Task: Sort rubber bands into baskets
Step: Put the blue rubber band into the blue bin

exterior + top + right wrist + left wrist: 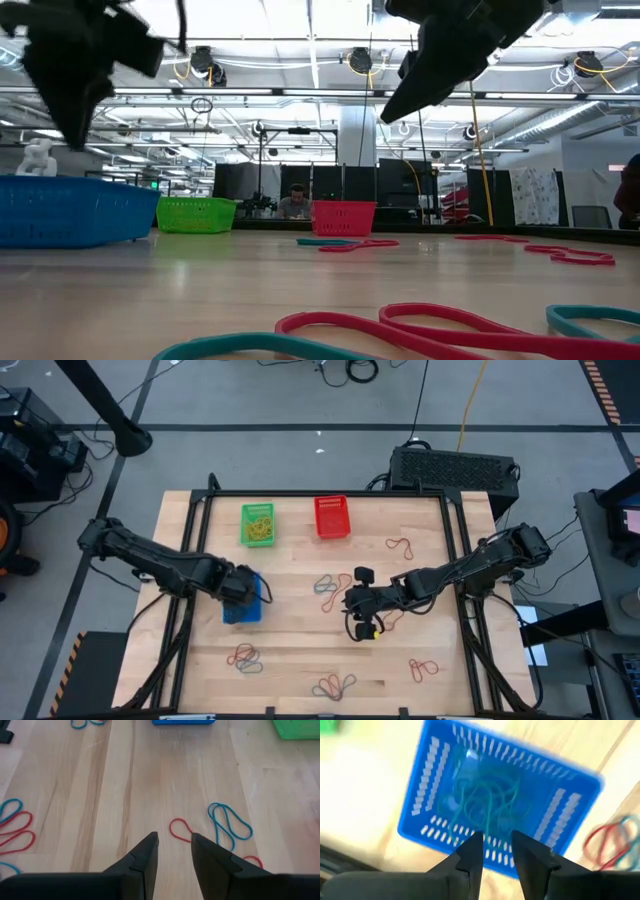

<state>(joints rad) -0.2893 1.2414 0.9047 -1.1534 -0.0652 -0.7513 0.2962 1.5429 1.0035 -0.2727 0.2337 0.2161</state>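
My left gripper (243, 592) hovers over the blue basket (241, 603), open and empty; its wrist view shows several blue-green rubber bands (487, 802) lying in the basket (435, 770). My right gripper (353, 603) is open and empty above the table's middle, over a red band (180, 829) and blue bands (227, 822) that lie flat on the wood. The green basket (258, 525), with yellow bands in it, and the red basket (332, 517) stand at the far side. In the low view both grippers (70, 75) (450, 50) hang clear of the table.
Loose bands lie on the table: near the right far part (400, 547), at the middle (327, 585), near the front left (245, 657), front middle (335, 685) and front right (423, 668). A red and blue band (610, 842) lies beside the blue basket.
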